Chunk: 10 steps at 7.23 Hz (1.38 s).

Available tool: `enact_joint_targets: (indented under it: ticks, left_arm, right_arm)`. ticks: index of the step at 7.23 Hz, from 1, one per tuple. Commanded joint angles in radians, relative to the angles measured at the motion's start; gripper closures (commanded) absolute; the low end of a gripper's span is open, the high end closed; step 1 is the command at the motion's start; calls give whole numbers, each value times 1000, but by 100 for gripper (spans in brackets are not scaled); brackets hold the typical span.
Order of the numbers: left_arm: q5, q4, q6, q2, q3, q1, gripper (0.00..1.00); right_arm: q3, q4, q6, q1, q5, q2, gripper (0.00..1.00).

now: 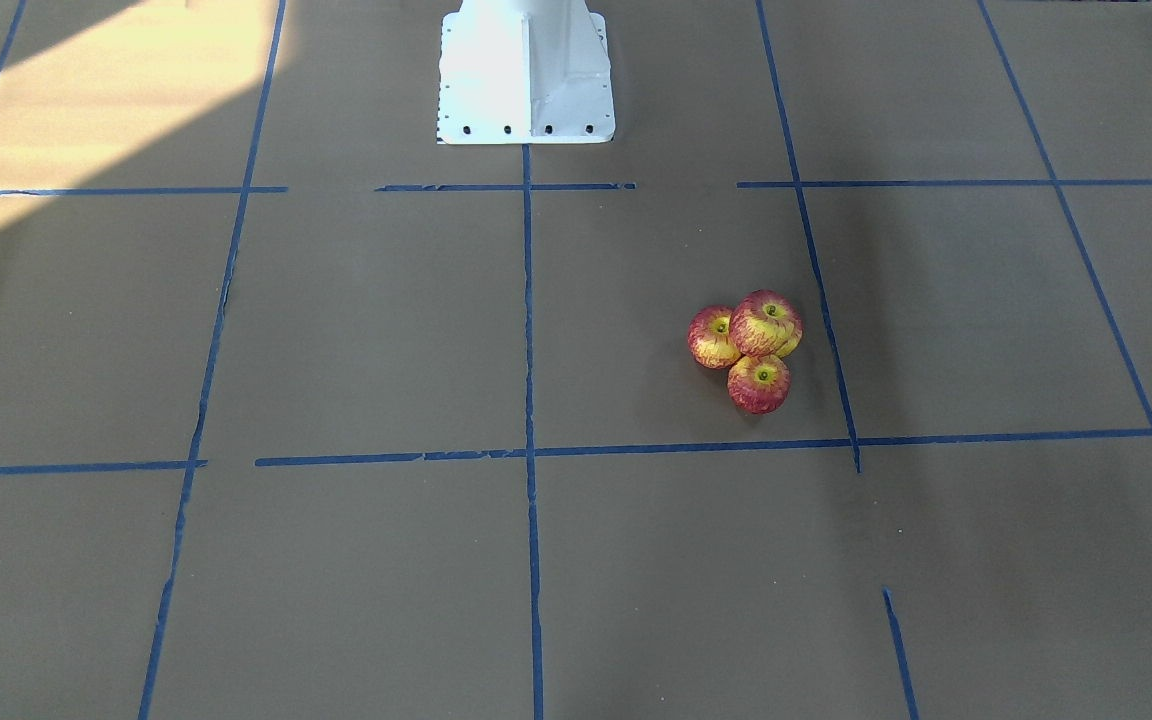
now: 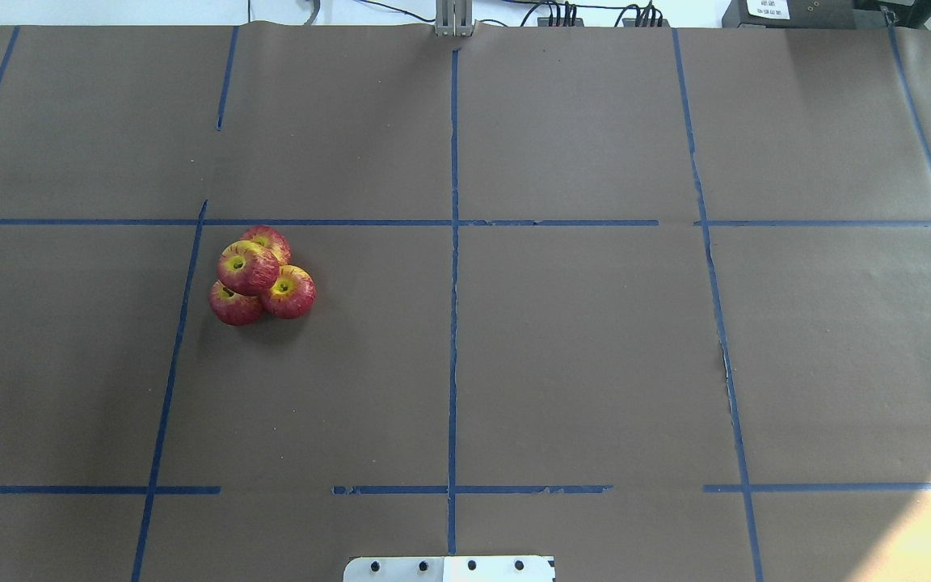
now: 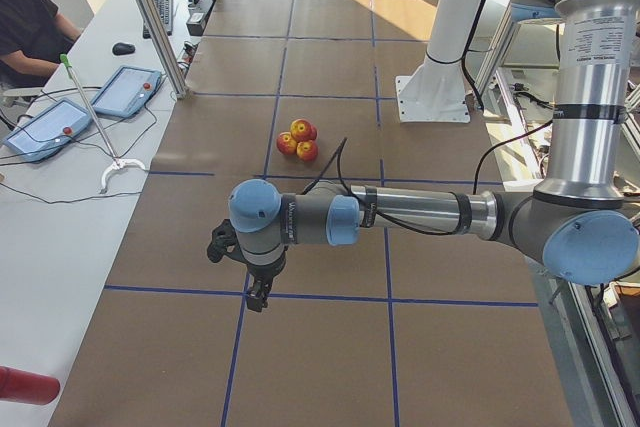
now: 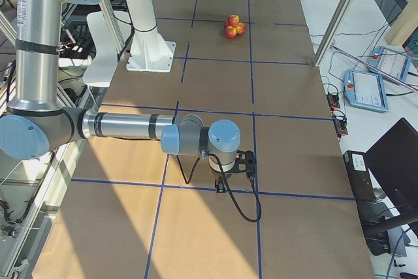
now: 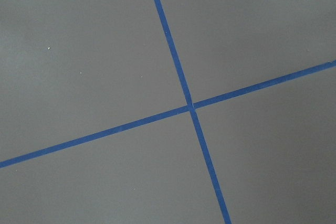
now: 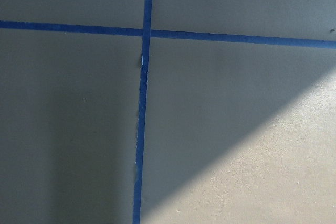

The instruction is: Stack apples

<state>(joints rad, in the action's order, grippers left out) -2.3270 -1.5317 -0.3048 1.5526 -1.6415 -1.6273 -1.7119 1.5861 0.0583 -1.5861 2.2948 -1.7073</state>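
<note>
We find four apples [image 2: 262,279], stems up, one atop three, far from table [image 2: 595,364] edges, left end effector [image 3: 258,299], right end effector [image 4: 221,188], spread we cannot tell

We see a table [image 2: 595,364] covered in brown paper and marked into squares by blue tape lines [image 2: 453,323]. Three apples [image 2: 288,293] rest on it in a touching cluster and carry a fourth apple [image 2: 247,267]. A white base plate [image 1: 526,110] stands on the robot's side.
</note>
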Motion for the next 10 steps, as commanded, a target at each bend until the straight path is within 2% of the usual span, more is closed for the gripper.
enact_joint_targets:
  ticks: [1,5,10]
  left_arm:
    - [-2,-10,4,-37,-18,0,0]
    - [-17,-15,-5,-29,32,10,0]
    - [-11,-12,-2,-14,19,10,0]
  right_arm:
    - [0,0,0,0,0,0,0]
    - [0,0,0,0,0,0,0]
    - [0,0,0,0,0,0,0]
